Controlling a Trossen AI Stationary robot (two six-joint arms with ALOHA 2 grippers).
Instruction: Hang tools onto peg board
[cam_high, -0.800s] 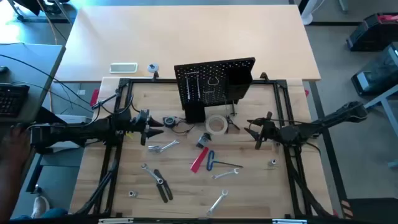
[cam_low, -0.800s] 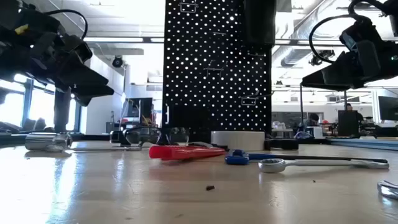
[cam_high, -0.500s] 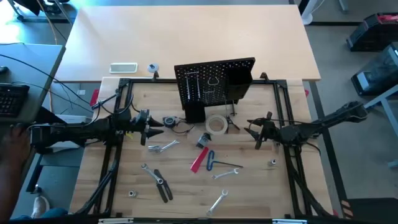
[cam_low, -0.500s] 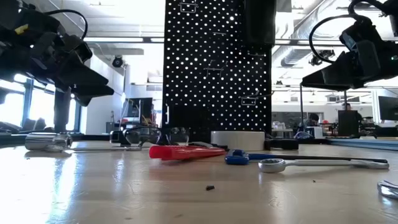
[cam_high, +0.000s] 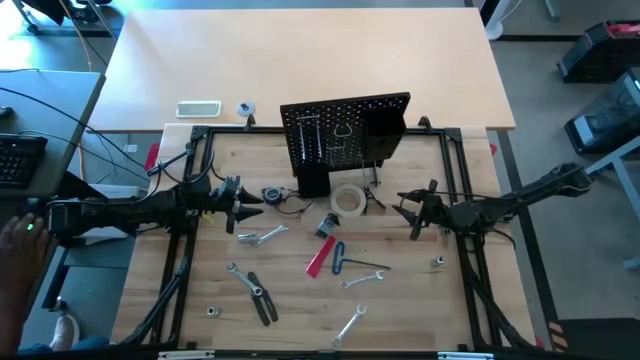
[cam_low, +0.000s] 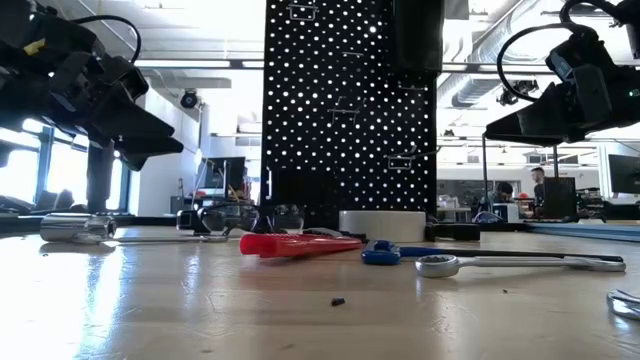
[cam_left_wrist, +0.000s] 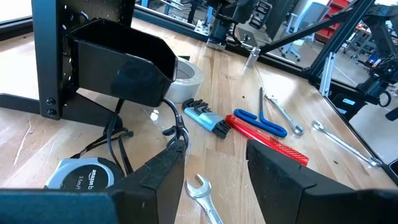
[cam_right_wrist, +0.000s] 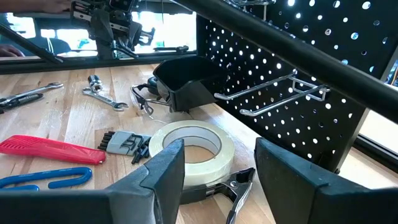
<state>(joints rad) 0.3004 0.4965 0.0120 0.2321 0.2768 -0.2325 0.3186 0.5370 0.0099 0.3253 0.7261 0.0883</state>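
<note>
left tool (cam_high: 262, 199): parted, empty, above table (cam_high: 200, 290) left of peg board (cam_high: 345, 128) | right tool (cam_high: 400, 208): parted, empty, right of tape roll (cam_high: 348, 200) | wrenches (cam_high: 262, 236), red-handled cutter (cam_high: 320, 257): on table

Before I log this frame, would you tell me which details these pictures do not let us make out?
- Peg board, high view: whether any tool hangs on its hooks; too small to tell.
- Tape measure, left wrist view: its lower part is cut off behind the left gripper.
- Black clamp, right wrist view: partly hidden by the tape roll and the right gripper.
- Wrench, low view: cut off by the picture's edge.
</note>
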